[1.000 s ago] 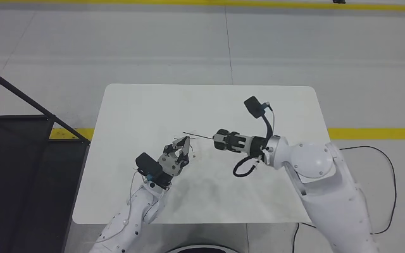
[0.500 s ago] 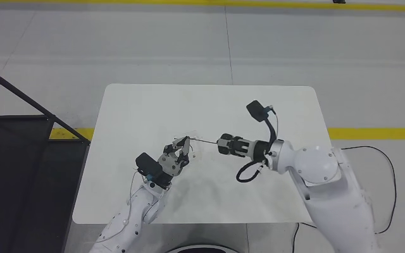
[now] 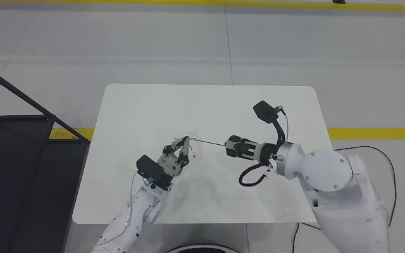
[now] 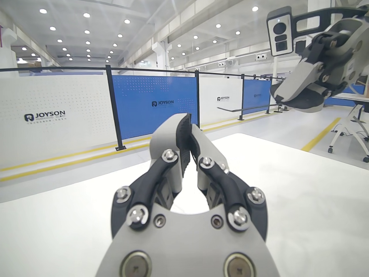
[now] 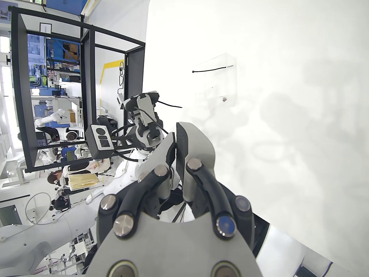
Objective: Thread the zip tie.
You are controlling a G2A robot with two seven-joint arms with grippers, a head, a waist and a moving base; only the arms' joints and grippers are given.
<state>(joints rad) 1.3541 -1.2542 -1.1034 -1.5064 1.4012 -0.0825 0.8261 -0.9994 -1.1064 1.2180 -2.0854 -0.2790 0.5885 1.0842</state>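
A thin black zip tie [image 3: 209,141] hangs level above the white table [image 3: 266,104], and my right gripper [image 3: 228,145] is shut on one end of it. Its free end points toward my left gripper [image 3: 182,144], ending just beyond those fingertips. The left wrist view shows the strap [image 4: 245,107] sticking out sideways from the right gripper [image 4: 278,99]. My left gripper [image 4: 188,122] is shut, and another thin black strap sticks out from its fingertips. In the right wrist view my right gripper [image 5: 175,134] faces the left gripper [image 5: 142,102]. Beyond them another short black zip tie [image 5: 212,69] lies on a clear box-like piece.
A black metal frame [image 3: 31,107] stands off the table's left side. The table's far half and right side are bare white surface. A yellow floor line [image 3: 364,133] runs behind the right arm.
My right gripper has drawn back to the right and slightly nearer the robot, carrying the zip tie away from the left gripper. The left gripper has stayed put.
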